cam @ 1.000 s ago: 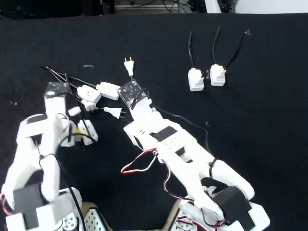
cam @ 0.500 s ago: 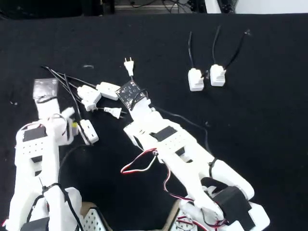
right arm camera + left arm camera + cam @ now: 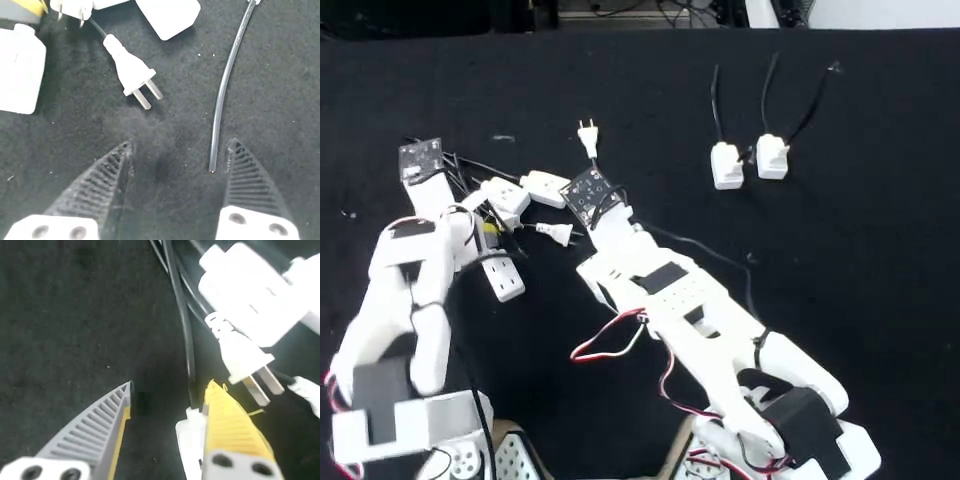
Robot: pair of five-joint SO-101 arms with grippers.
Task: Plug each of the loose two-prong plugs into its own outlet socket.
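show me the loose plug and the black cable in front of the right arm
plug [image 3: 131, 74]: right wrist view, white body behind the prongs
cable [image 3: 223, 97]: right wrist view, middle of its black length

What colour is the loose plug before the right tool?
The small plastic two-prong plug is white; right wrist view shows it best.

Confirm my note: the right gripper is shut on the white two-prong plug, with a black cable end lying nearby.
Not shut: the right gripper is open and empty. The white two-prong plug lies loose on the mat ahead of it, with the black cable end nearby, as the right wrist view shows.
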